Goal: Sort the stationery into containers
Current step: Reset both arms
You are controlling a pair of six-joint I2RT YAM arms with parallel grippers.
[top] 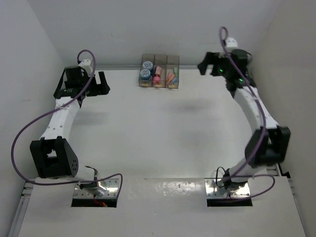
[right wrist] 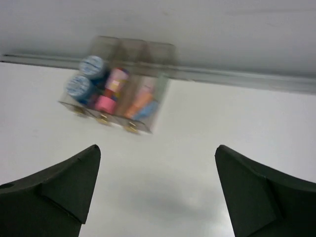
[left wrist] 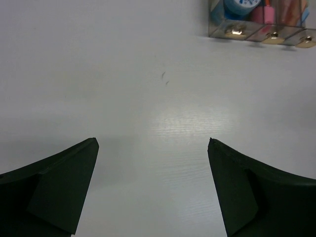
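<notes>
Stationery (top: 146, 69) fills the containers (top: 173, 60) at top centre, none visible outside; sorting looks finished. Left gripper (left wrist: 153, 148) and right gripper (right wrist: 158, 153) gape empty.

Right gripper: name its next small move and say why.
Probably draw the right gripper back toward its base. Its jaws stand open and empty, well short of the bins. The blue-and-white cylinders and the coloured capsules all lie inside them, and I see no piece outside the bins, so nothing seems left to pick.
</notes>
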